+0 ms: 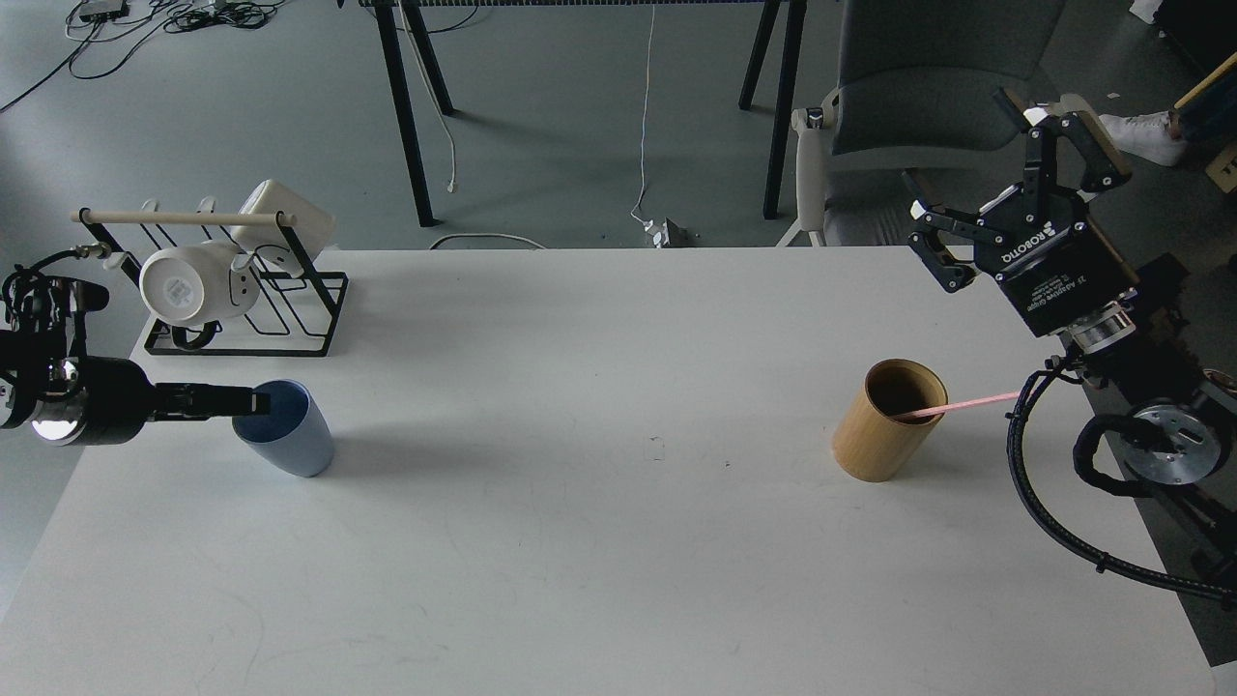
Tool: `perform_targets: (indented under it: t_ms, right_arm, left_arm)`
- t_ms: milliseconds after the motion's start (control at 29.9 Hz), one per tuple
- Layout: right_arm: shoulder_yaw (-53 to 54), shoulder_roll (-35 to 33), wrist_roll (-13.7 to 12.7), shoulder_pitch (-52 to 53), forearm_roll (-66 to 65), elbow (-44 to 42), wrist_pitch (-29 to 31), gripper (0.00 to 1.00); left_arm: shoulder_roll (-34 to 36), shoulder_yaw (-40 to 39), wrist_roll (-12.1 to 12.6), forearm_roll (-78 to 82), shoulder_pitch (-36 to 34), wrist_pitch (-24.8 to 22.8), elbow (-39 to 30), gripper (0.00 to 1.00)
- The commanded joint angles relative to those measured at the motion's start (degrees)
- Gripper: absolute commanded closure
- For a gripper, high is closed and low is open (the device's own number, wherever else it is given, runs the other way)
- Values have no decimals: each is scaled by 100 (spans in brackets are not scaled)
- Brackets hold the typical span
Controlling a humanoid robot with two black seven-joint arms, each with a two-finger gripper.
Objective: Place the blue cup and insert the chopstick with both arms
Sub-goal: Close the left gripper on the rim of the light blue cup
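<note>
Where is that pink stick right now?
The pink stick is on the table's right side, one end inside the bamboo cup, leaning out over its rim toward the right arm.

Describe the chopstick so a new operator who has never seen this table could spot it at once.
Start at the white table and go to its right side, where a tan bamboo cylinder stands alone. The chopstick leans out of its mouth, over the rim toward the right edge. It is the only thin pink stick; the rack's dowel, far left, is pale wood.
</note>
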Motion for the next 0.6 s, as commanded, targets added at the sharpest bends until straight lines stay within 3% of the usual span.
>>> perform_targets:
  t_ms: [0, 569]
  right_arm:
    - [12, -6, 1, 0, 0, -9, 0, 8]
    - [197, -15, 1, -237, 0, 8, 0, 8]
  left_arm:
    - [-56, -15, 0, -44, -1, 0, 1, 5]
    - [-144, -7, 0, -53, 8, 233, 10, 45]
